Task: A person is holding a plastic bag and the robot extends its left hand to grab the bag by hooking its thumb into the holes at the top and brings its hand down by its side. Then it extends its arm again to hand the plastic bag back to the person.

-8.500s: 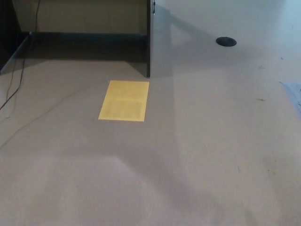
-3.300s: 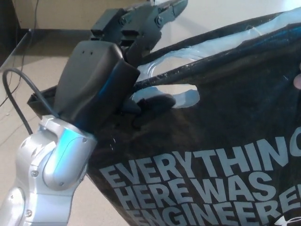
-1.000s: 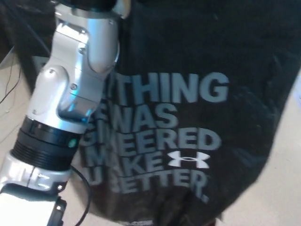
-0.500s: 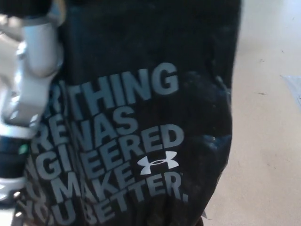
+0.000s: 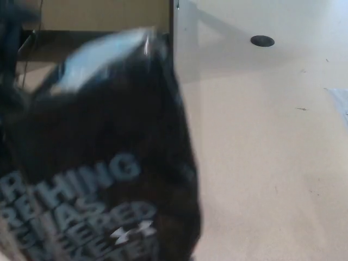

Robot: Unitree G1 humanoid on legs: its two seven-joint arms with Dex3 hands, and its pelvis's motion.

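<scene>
Filling the left half of the head view, the black plastic bag point(image 5: 109, 152) hangs blurred, its pale grey lettering and a small white logo low on its face. Beyond it spreads the beige table top point(image 5: 261, 147), with a dark partition edge point(image 5: 171, 22) upright at the top and a small black disc point(image 5: 262, 41) well apart to the right. Neither robot hand shows, so whether fingers clamp the bag I cannot tell.
</scene>
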